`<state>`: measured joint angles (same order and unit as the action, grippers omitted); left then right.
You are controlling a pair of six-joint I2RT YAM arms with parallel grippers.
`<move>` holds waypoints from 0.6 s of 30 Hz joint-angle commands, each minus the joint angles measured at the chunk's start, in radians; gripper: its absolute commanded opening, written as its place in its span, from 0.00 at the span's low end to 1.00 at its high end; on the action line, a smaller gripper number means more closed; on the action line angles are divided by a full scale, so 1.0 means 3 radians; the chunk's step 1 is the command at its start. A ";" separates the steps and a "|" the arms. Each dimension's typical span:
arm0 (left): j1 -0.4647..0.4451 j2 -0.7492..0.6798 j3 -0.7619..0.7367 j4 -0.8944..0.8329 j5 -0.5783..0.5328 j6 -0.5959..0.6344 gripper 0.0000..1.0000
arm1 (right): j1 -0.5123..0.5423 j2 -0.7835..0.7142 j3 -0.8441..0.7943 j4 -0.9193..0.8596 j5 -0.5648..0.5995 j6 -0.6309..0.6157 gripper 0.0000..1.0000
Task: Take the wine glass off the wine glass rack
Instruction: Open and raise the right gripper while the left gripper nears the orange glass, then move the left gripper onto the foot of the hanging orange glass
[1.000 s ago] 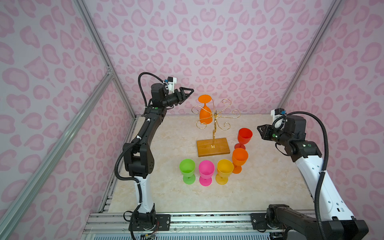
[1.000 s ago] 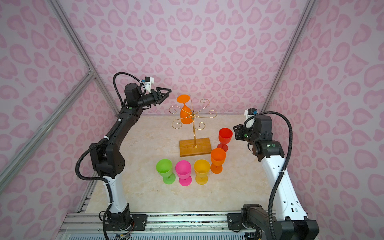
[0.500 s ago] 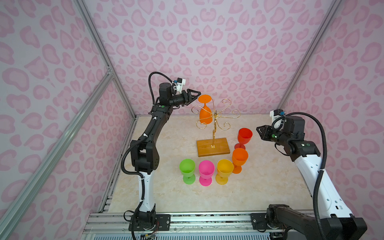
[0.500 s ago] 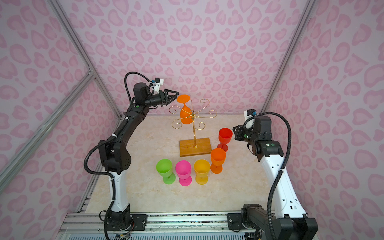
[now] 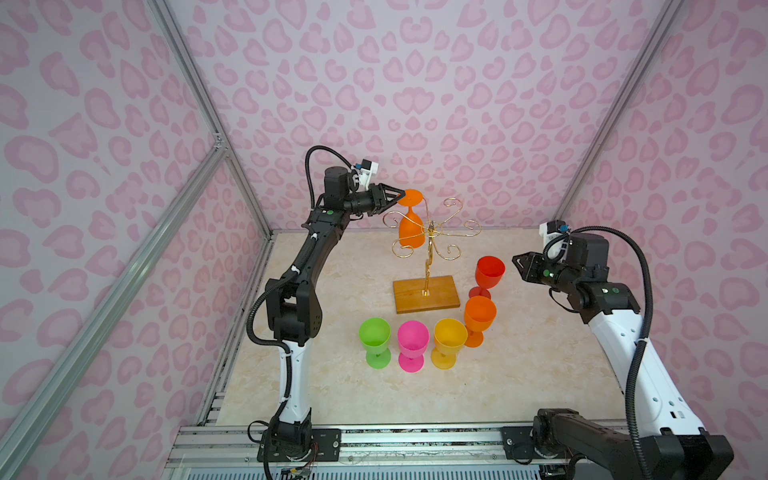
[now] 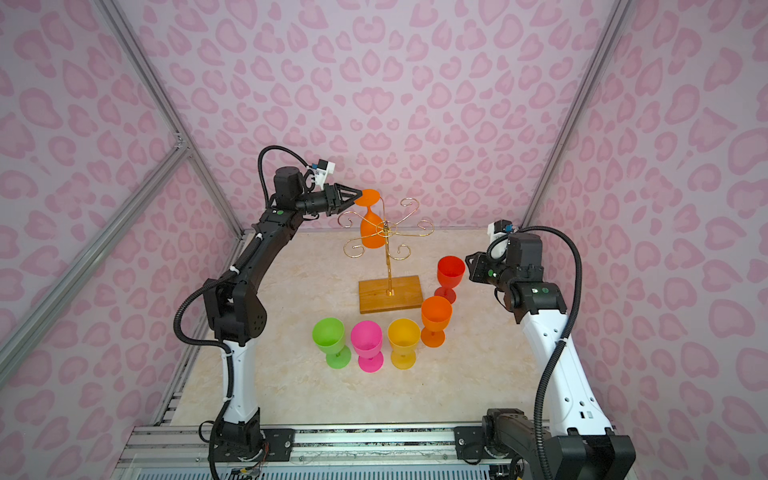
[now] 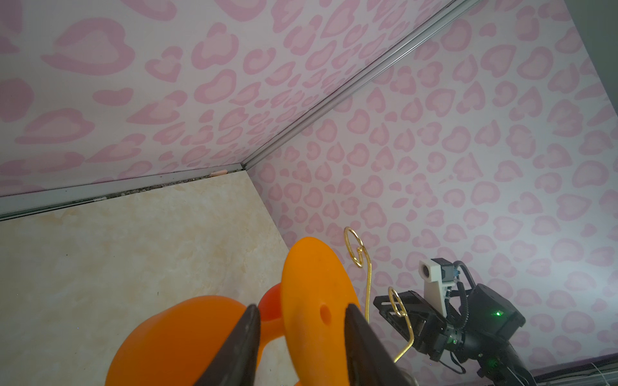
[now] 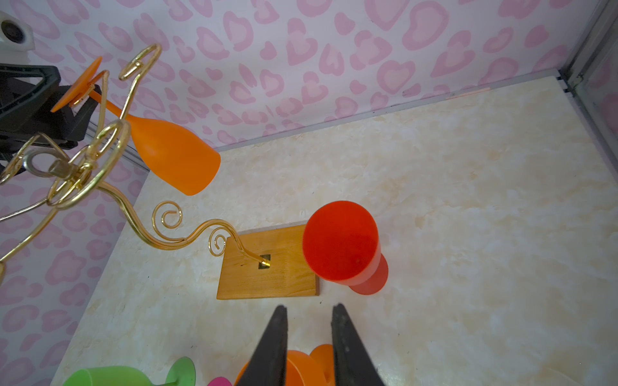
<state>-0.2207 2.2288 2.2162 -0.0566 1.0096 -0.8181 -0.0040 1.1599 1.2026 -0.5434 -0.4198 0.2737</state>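
Note:
An orange wine glass (image 5: 411,235) (image 6: 372,235) hangs upside down from the gold wire wine glass rack (image 5: 430,232) (image 6: 388,297), its round foot (image 5: 411,196) uppermost. My left gripper (image 5: 401,195) (image 6: 358,195) is up at that foot. In the left wrist view the gripper (image 7: 301,305) straddles the foot (image 7: 311,277): one finger lies against its rim, while a gap shows at the other. My right gripper (image 5: 515,262) (image 8: 309,307) hovers open and empty to the right of the rack's wooden base (image 8: 267,277).
Upright glasses stand on the marble floor: red (image 5: 490,270) and orange (image 5: 480,313) right of the base, and yellow (image 5: 449,336), pink (image 5: 412,338) and green (image 5: 375,334) in a row in front. Pink patterned walls enclose three sides.
My left arm has swung right from beside the rack up to the glass's foot, and its jaws have narrowed around it. The right arm and the glasses have not moved.

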 commanded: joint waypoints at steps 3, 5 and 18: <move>0.0002 0.0026 0.0063 0.0018 0.0066 0.0055 0.37 | 0.0000 0.0010 -0.0019 0.0119 -0.0018 0.0022 0.25; 0.0001 0.0027 0.0063 0.0019 0.0079 0.0053 0.31 | 0.0002 0.0010 -0.0025 0.0129 -0.0022 0.0028 0.25; 0.0008 -0.0025 0.0058 0.0054 0.0096 -0.0003 0.18 | -0.0017 -0.0011 -0.0054 0.0129 -0.0042 0.0034 0.25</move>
<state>-0.2207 2.2284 2.2196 -0.0570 1.0210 -0.8124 -0.0067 1.1599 1.1965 -0.5365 -0.4267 0.2775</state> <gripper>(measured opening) 0.181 0.247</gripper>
